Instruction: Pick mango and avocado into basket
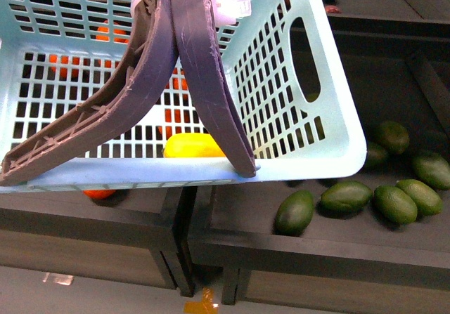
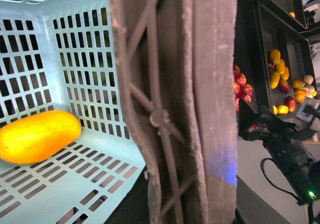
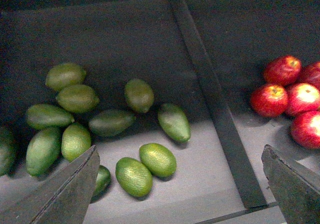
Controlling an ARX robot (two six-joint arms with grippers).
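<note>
The turquoise basket [image 1: 330, 138] hangs high and fills the front view. Its two grey-brown handles [image 1: 190, 68] meet at white zip ties at the top. My left gripper is shut on these handles [image 2: 175, 108]; its dark fingers show on both sides of them. A yellow mango [image 1: 193, 145] lies on the basket floor, and the left wrist view shows this mango [image 2: 37, 136] too. Several dark green avocados [image 1: 346, 196] lie on the dark shelf to the right, below the basket. My right gripper [image 3: 180, 194] hovers open above these avocados [image 3: 133, 176] with nothing between its fingers [image 3: 65, 194].
Red apples [image 3: 282, 91] fill the compartment beside the avocados, past a dark divider [image 3: 210, 98]. Oranges [image 1: 98, 193] show under and through the basket lattice. A dark arm [image 2: 287, 149] and shelves of mixed fruit [image 2: 280, 78] lie beyond the handles.
</note>
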